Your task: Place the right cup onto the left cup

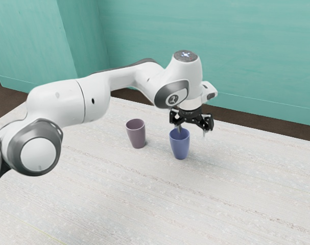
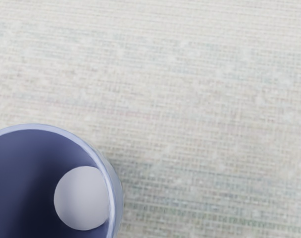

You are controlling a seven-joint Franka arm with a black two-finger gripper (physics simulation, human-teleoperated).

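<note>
Lining up the grasp seems in hand: the jaws stand wide apart, empty, off-centre by the blue cup [image 1: 180, 148]. Centre before closing; the mauve cup [image 1: 137, 137] likely receives it.

Smooth against rough, mostly matt.
The blue, tapering, plastic-looking cup [image 1: 180, 148] has smooth walls and a soft sheen along its rim; the mauve, tapering, plastic-looking cup [image 1: 136, 137] looks smooth and matt. The pale, flat, cloth-like tabletop [image 1: 144, 204] shows a coarse weave. The white, rounded, plastic-looking arm [image 1: 68, 102] is smooth and lightly glossy; the teal, flat, painted-looking wall [image 1: 206, 46] is faintly streaked.
</note>
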